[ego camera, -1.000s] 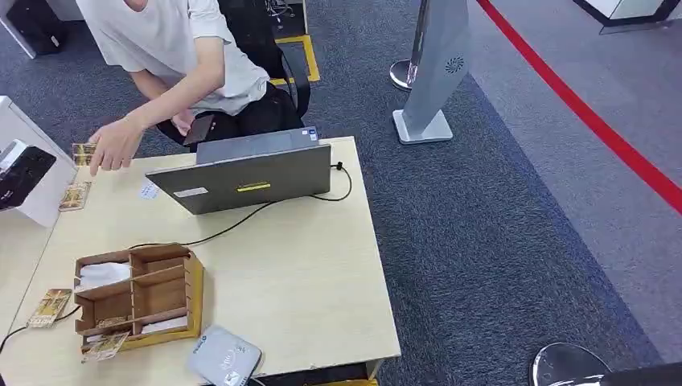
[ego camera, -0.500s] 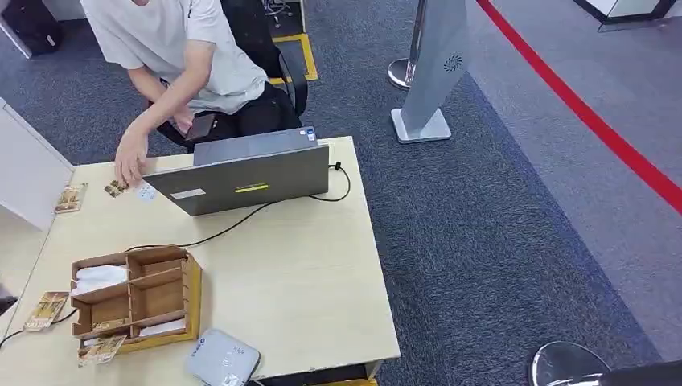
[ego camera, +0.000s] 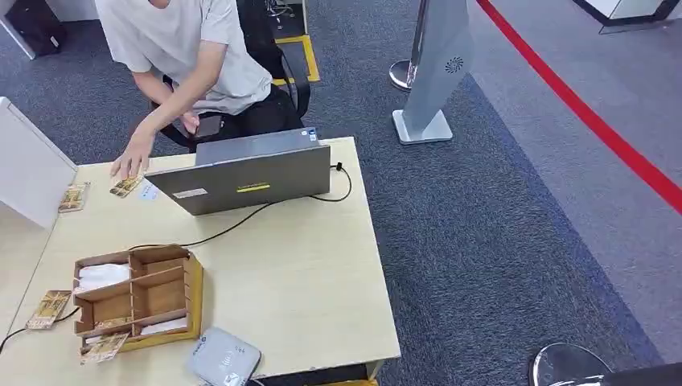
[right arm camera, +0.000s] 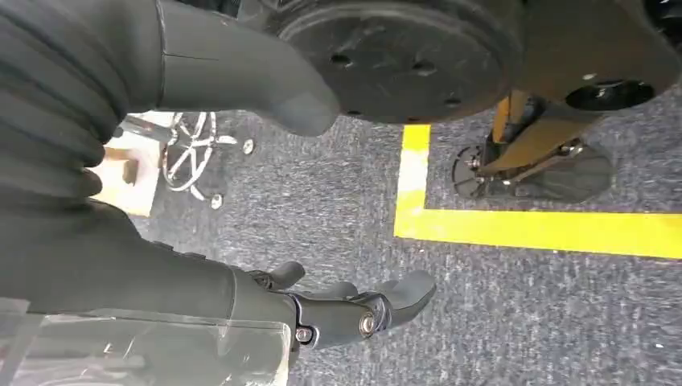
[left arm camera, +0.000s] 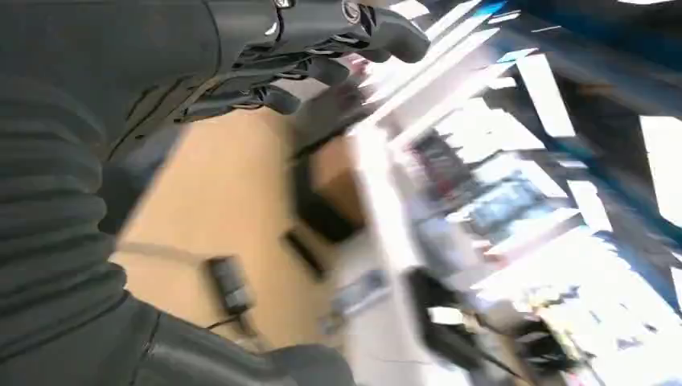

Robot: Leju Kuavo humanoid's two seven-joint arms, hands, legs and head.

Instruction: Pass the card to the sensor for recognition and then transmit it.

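A seated person's hand (ego camera: 131, 163) rested on a card (ego camera: 125, 186) at the far left of the wooden bench (ego camera: 306, 281), just left of an open grey laptop (ego camera: 249, 173) whose black cable (ego camera: 241, 223) trailed across the bench top. A 2nd card (ego camera: 73, 197) lay further left beside a white panel (ego camera: 32, 173). Near the front left stood a brown compartmented organizer (ego camera: 137, 296), with a card (ego camera: 48, 308) to its left and another (ego camera: 103, 347) at its near corner. The grey card sensor (ego camera: 225, 359) sat at the near edge, just right of the organizer.

In the blurred left wrist view, the left hand (left arm camera: 297, 56) held nothing, its dark fingers (left arm camera: 378, 32) extended and loosely apart above the bench. In the right wrist view, the right hand (right arm camera: 346, 310) hung over grey carpet (right arm camera: 515, 322) marked with a yellow line (right arm camera: 547, 229), fingers gently curved and empty.
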